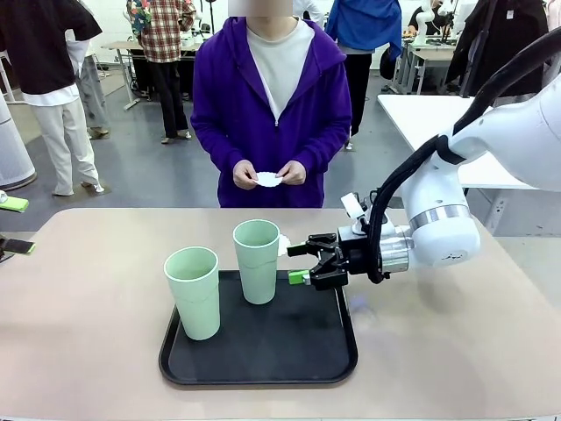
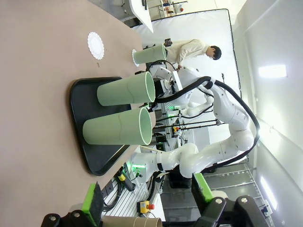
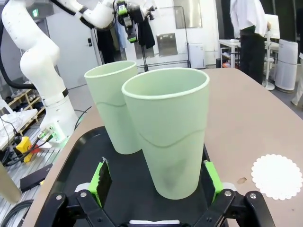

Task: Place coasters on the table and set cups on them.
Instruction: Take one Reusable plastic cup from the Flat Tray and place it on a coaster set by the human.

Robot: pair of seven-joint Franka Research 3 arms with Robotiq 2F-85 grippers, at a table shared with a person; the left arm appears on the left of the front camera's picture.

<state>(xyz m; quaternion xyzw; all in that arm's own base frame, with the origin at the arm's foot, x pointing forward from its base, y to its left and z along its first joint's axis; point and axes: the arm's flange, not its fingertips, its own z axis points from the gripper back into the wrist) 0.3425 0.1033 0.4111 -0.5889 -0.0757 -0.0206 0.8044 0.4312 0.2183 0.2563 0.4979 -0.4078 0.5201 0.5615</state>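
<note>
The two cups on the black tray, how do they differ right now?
The rear cup sits just ahead of the right gripper's open fingers; the front cup stands free. The rear cup is by the tray's far edge, the front cup at its left side. Both are upright, mint green.

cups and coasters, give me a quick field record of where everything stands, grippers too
tray: black tray on the table
cups on tray: left cup and right cup, both upright
third cup: upright on a coaster, off the tray
bare coaster: on the table beside the tray
person's hands: holding a white coaster
right gripper: open, fingers just short of the right cup
left gripper: open, empty
</note>
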